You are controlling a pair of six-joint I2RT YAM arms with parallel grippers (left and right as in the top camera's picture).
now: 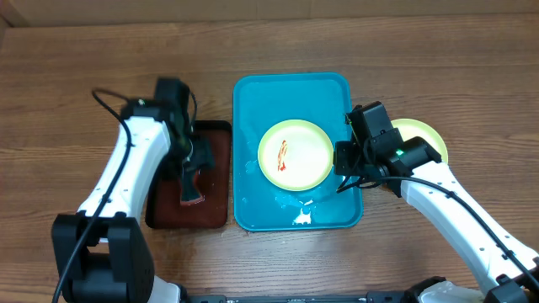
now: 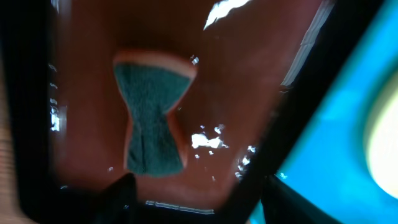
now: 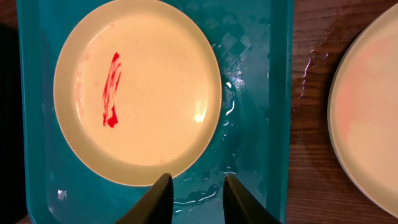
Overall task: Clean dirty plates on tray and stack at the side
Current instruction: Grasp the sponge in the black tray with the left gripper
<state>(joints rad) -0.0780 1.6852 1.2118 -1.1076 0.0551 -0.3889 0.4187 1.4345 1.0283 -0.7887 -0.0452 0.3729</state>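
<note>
- My right end effector (image 3: 198, 196) hovers over the right side of the turquoise tray (image 3: 283, 93). Its two fingers (image 3: 157, 200) stand a narrow gap apart and grip nothing. The left fingertip lines up with the rim of a plate, but I cannot tell whether it touches.
- Water (image 3: 231, 93) beads and pools on the tray floor under and beside those fingers.
- Just beside them, the plate (image 3: 140, 87) lies flat about the middle of the tray. It has a pale centre and a yellow-green rim, with a red smear (image 3: 112, 90) on its left half.
- To the right, outside the tray, a second plate (image 3: 367, 118) lies flat on the wooden counter (image 3: 311, 37), near the tray's rim but apart from it. From overhead, my right arm covers part of it.
- My left end effector (image 2: 191, 202) hangs over the dark red-brown tray (image 2: 249, 74), which sits just beside the turquoise one on its left. I cannot tell whether the two rims touch. The fingers are spread wide and empty.
- Past those fingertips, an hourglass-shaped sponge (image 2: 152, 118) lies flat on the wet floor of the dark tray. Its green scouring face is up over an orange body, and it is clear of my fingers.
</note>
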